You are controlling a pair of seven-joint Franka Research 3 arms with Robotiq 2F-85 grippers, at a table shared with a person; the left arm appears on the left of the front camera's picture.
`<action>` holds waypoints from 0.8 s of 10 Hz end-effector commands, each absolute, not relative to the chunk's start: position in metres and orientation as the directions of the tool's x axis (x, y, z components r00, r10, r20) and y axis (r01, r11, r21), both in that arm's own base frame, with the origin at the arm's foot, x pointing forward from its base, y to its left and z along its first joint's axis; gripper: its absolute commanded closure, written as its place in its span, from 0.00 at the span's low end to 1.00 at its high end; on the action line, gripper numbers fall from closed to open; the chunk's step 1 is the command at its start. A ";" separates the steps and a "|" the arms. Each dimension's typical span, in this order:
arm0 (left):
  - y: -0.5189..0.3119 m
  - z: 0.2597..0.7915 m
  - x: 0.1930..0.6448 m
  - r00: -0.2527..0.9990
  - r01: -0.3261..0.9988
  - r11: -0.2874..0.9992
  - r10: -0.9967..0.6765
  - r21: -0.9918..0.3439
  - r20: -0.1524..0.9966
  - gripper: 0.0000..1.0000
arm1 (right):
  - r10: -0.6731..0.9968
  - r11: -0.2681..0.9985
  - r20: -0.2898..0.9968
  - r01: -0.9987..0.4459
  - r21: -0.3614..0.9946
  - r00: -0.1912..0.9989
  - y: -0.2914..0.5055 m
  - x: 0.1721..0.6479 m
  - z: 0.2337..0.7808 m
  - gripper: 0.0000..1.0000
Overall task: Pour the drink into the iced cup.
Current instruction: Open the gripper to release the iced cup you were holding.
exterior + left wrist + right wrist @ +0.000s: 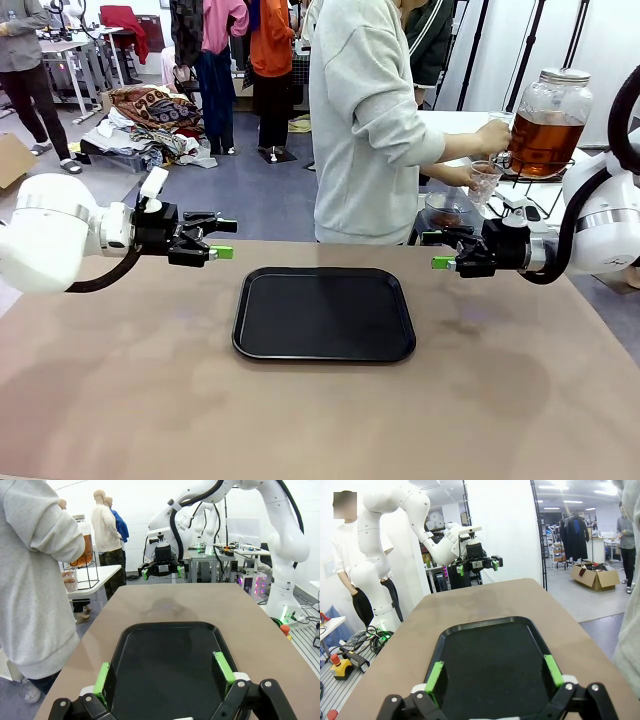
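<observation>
Both grippers spread, left gripper (222,239), right gripper (437,250); black tray (324,313) between.

black tray (323,312) mid-table, nothing on it; brown table (120,400) | cardboard box (596,577) on floor

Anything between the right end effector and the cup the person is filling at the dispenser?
Nothing visible blocks it. The cup is in the person's hand off the table, behind the right end effector, which faces the tray.
</observation>
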State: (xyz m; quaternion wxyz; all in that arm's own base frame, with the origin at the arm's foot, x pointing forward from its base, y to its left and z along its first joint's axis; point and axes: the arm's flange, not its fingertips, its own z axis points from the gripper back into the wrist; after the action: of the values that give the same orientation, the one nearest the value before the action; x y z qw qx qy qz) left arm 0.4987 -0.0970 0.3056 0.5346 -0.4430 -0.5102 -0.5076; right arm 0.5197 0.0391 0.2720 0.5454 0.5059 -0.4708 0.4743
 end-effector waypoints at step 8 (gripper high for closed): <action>-0.100 0.307 0.500 -0.028 0.994 0.105 -0.090 0.038 0.996 0.00 | 0.042 0.038 0.994 -0.994 0.104 0.105 0.039 0.520 0.274 0.00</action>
State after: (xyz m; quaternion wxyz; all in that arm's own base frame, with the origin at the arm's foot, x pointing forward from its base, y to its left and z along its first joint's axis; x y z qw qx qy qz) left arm 0.4987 -0.0970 0.3056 0.5346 -0.4430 -0.5102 -0.5076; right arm 0.5197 0.0391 0.2720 0.5454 0.5059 -0.4708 0.4743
